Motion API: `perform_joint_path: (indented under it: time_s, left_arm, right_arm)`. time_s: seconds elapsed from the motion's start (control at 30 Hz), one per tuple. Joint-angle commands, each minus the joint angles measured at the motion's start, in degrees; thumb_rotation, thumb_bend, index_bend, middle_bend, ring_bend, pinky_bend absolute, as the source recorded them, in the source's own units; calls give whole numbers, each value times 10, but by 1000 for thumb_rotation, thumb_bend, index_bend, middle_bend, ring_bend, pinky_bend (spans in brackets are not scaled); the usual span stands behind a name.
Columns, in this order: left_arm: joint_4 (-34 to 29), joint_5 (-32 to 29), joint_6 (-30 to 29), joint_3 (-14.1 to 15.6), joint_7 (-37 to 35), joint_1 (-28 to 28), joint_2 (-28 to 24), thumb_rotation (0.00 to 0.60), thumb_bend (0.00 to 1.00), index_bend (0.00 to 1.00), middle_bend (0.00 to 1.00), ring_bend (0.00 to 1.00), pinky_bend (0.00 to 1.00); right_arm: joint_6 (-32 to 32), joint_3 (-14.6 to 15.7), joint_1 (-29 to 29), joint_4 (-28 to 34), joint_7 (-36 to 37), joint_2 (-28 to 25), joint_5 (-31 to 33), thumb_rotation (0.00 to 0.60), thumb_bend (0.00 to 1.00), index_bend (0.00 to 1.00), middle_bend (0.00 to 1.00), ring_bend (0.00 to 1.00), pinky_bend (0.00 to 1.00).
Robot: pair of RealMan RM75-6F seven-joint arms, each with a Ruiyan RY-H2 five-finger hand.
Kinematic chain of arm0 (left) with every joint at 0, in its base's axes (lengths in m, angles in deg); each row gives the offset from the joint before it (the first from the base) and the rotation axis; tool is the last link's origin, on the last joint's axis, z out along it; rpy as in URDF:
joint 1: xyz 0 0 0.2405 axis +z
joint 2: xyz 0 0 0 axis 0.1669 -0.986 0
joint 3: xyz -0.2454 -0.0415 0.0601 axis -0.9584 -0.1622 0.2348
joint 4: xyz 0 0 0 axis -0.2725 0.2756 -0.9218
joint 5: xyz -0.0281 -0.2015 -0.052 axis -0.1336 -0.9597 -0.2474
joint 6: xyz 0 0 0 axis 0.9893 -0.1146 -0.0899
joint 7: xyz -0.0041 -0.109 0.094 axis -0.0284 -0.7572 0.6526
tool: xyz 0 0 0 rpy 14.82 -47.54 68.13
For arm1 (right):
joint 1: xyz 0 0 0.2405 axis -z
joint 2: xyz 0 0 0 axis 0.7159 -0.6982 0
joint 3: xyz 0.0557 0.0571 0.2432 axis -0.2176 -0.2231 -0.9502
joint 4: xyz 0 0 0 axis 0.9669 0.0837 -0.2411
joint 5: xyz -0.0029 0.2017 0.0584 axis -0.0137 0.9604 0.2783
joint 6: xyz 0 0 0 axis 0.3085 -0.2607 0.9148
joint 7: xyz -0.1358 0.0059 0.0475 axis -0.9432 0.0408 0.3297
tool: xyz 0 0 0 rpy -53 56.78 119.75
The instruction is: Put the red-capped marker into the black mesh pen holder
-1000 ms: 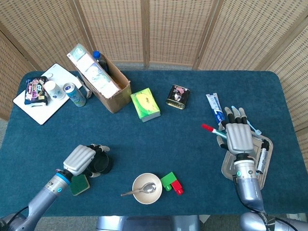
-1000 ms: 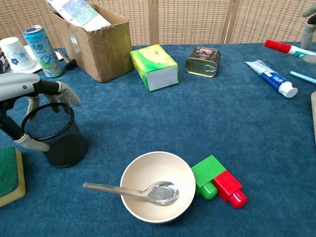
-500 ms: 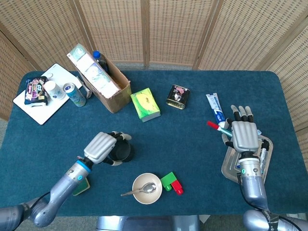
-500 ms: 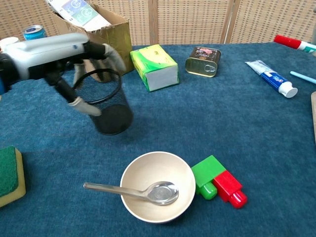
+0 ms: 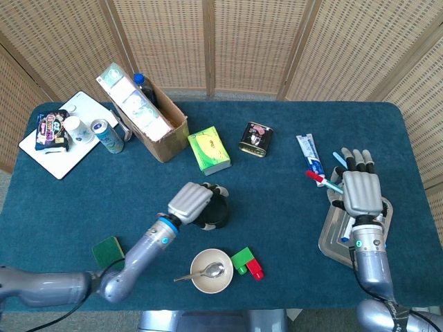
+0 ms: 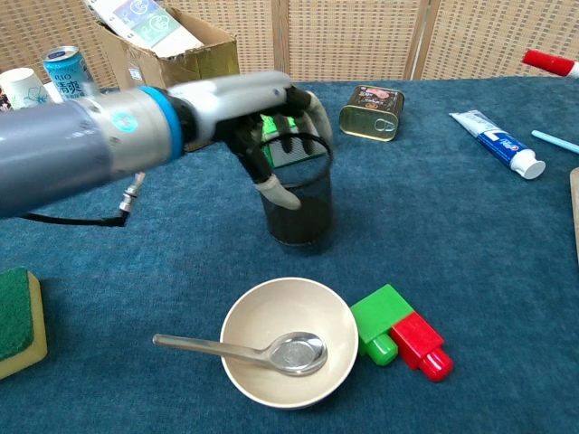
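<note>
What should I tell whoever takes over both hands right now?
Left hand grips the black mesh pen holder, upright just above the cloth behind the bowl.
Right hand holds the red-capped marker near the toothpaste, above the metal tray.
Done: marker picked up, holder in hand near mid-table.
Left: bring marker and holder together, drop the marker in, release both.

The black mesh pen holder is seen upright near the middle of the blue table, just beyond the bowl, its open top partly covered by fingers wrapped around its rim. The red-capped marker is held well apart, over the table's right side, lying roughly level with its red cap pointing left.
</note>
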State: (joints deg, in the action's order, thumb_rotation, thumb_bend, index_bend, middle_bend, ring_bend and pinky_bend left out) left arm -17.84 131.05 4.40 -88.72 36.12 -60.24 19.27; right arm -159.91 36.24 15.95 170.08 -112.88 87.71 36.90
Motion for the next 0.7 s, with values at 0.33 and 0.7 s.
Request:
perform_joint_path:
  time_s: [0.33,0.7]
  left_arm:
    - [16,-34,-21,14,4,-26,30,600,141,160,65,32,396]
    - [-97,-11,-33,29,-24,-1,-80,600,123,36,0,0,196]
  right_arm:
    - [6,2,6,2,15,-19,-4,600,450,546,26,0,19]
    - [-1,8,4,14,-1,-20,-8,600,451,545,26,0,19]
